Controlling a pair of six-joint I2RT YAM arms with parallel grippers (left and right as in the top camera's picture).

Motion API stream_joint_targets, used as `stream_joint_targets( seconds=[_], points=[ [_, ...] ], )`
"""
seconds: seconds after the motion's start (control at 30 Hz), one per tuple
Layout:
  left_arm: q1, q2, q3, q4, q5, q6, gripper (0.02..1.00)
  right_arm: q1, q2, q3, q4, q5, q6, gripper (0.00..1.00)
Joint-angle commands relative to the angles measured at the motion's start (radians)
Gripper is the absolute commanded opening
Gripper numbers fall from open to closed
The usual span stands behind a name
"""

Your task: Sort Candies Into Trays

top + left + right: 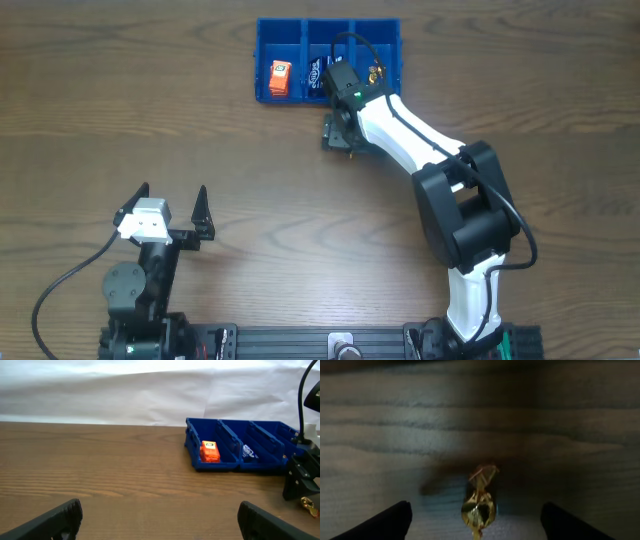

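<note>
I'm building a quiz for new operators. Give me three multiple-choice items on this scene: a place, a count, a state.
1. Where is the orange candy? A. in an end compartment of the blue tray B. in its middle compartment C. outside the tray
2. How many compartments has the blue tray? A. two B. three C. five
3. How is the right hand? A. shut on a candy B. open around a gold candy on the table C. open inside the tray
Key: 1 A, it lies in the compartment at the tray's end; 2 B, two dividers split it in three; 3 B, its fingers stand apart either side of the candy.
</note>
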Motion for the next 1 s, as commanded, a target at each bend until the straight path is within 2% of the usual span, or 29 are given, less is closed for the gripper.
stream_joint_targets(
  seconds=[0.03,0.33,0.73,0.87,0.93,1.0],
  points=[
    [0.004,-0.006,-0.019,-0.034,0.024,0.014,0.998,-0.016,0.027,-0.005,0.012,0.006,0.014,0.807],
    [0.004,-0.006,-0.019,-0.034,0.024,0.014,0.996,-0.016,0.027,-0.005,0.005,0.006,0.014,0.546],
    [0.004,-0.006,-0.019,-0.034,0.024,0.014,0.998,-0.014,0.052,-0.005,-0.001,0.006,0.015,0.505],
    [0.004,-0.006,-0.019,-0.034,0.024,0.014,0.998,-0.014,0.053,-0.005,0.002,0.005,0.015,0.391],
    [0.004,-0.006,-0.019,-0.034,0.024,0.014,0.998,-0.014,0.053,-0.005,0.002,0.0,0.015,0.299],
    [0.004,-0.006,-0.019,-0.034,0.024,0.014,0.998,-0.014,0.053,-0.005,0.005,-0.006,0.015,0.266]
  ],
)
